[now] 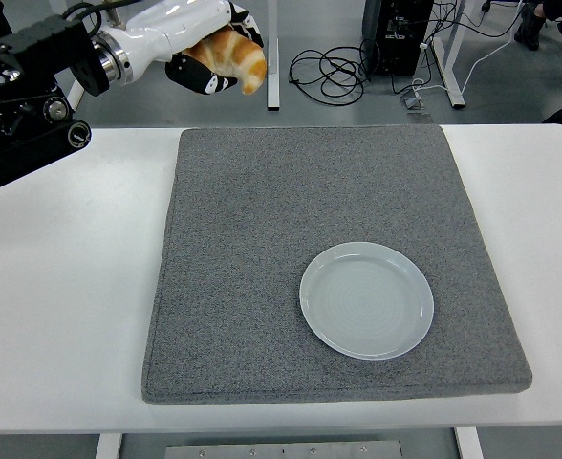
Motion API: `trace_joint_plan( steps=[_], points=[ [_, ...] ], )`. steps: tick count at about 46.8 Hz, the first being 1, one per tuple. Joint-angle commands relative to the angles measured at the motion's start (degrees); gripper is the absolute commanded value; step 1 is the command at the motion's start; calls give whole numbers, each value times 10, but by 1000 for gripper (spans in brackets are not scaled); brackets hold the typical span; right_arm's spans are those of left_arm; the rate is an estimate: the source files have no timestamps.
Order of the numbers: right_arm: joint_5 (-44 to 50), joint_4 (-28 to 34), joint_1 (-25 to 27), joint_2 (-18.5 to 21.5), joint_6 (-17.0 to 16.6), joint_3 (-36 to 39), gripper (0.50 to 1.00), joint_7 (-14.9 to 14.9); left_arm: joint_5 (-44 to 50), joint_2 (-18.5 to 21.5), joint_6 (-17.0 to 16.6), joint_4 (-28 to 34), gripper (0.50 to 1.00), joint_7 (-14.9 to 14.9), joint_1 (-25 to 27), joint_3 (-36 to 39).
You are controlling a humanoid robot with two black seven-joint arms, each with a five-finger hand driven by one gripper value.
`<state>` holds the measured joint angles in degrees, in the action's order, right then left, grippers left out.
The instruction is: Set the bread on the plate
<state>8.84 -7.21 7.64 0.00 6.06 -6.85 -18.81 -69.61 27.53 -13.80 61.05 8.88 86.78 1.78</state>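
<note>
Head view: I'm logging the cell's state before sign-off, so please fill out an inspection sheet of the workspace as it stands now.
Surface: white table with a grey mat laid over its middle.
Job's things: bread is held up in the air near the picture's top left, clear of the mat; white plate lies empty on the mat's near right part.
Clutter: nothing seen on the table.
Grippers: left hand closed around the bread; right hand not in view.
Cables: black cable coiled on the floor beyond the table.
Surroundings: grey floor, white table legs, a dark computer case, a person's dark clothing at the top left corner.
</note>
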Motion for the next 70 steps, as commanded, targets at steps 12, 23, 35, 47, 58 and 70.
trace_joint_plan(
  steps=[12,23,35,47,58,70],
  points=[
    [0,0,0,0,0,0,1000,0,0,-5,0,-1,500,0,3,1],
    [0,0,0,0,0,0,1000,0,0,-57,5,-1,500,2,8,0],
    [0,0,0,0,0,0,1000,0,-3,-164,10,-1,500,1,16,13],
    [0,0,0,0,0,0,1000,0,-3,-253,8,-15,500,3,20,43],
    [0,0,0,0,0,0,1000,0,-2,-275,4,-10,500,12,13,49],
    [0,0,0,0,0,0,1000,0,-3,-275,4,-8,500,23,1,66]
  ],
)
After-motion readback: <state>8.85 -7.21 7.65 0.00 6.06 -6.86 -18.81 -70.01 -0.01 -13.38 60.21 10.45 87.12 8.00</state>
